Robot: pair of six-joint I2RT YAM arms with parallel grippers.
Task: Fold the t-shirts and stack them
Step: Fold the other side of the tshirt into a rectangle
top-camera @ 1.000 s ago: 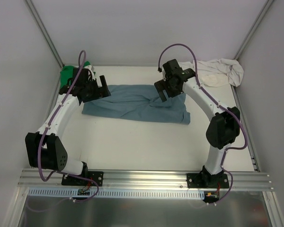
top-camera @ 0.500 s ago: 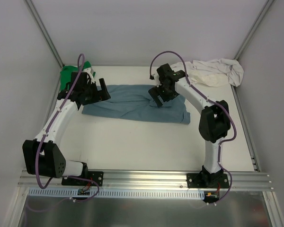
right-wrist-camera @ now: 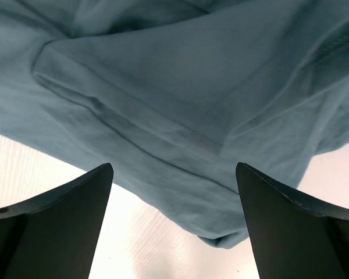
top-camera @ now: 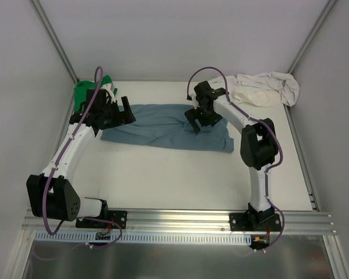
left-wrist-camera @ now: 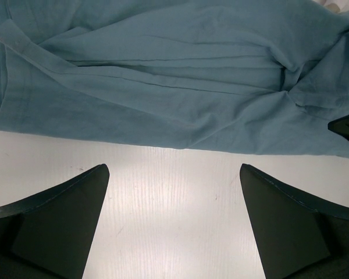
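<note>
slate-blue t-shirt (top-camera: 163, 125) under spread right tool (right-wrist-camera: 173, 167), just ahead of spread left tool (left-wrist-camera: 174, 167)

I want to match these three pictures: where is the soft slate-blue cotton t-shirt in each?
Top external: the soft slate-blue cotton t-shirt lies spread mid-table, toward the back.
Left wrist: it fills the upper half.
Right wrist: it fills the upper two thirds.
Shared landmark: the white table top bordering the shirt's edge.

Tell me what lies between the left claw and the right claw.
The slate-blue t-shirt lies spread out, wrinkled, between the left claw and the right claw. The top view shows it.
</note>
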